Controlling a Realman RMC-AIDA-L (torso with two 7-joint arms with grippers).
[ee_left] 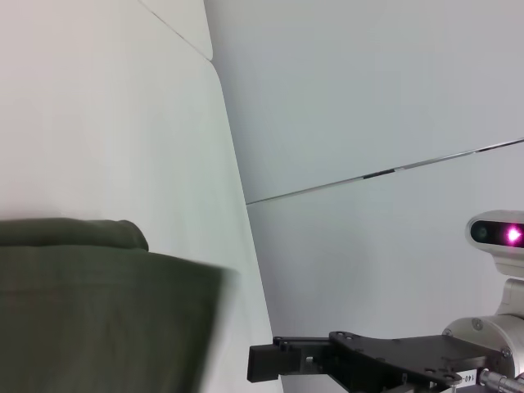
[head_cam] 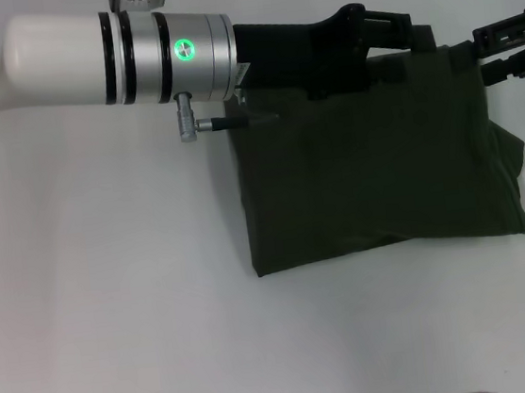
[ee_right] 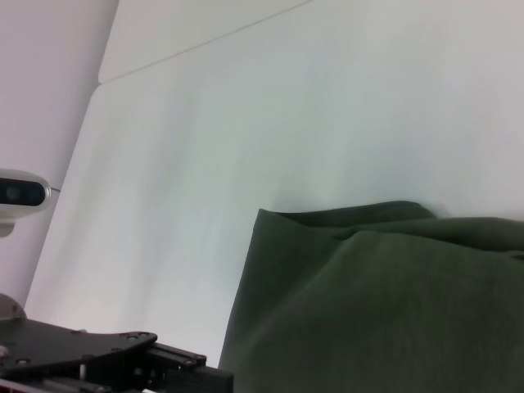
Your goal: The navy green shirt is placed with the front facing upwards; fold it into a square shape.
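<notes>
Head view showed a white counter [head_cam: 113,299] filling nearly the whole scene, the largest thing there. On it lay the navy green shirt [head_cam: 373,165], folded into a roughly square block toward the right and far side of the counter. Its near edge ran fairly straight, its left edge was clean, and its right side bulged out in a loose, uneven fold. No lettering or collar could be seen on the upturned surface, only plain dark cloth.

Next in size was the left arm [head_cam: 114,57], a thick white and silver tube with a green lit ring, reaching across from the left over the far part of the counter. Its black left claw [head_cam: 386,35] sat at the far edge of the shirt, near the middle of that edge; whether it was spread or pinching the cloth could not be told.

Smaller, the right claw [head_cam: 520,44] came in at the far right corner of the shirt, black fingers lying just at the cloth; it was open.

Left wrist view showed the shirt [ee_left: 98,303] as a dark layered fold on the counter [ee_left: 106,106], with the right claw [ee_left: 270,360] farther off. Right wrist view showed the shirt [ee_right: 385,303] with a rumpled edge on the counter [ee_right: 246,131], and the left claw [ee_right: 196,372] beside its corner.
</notes>
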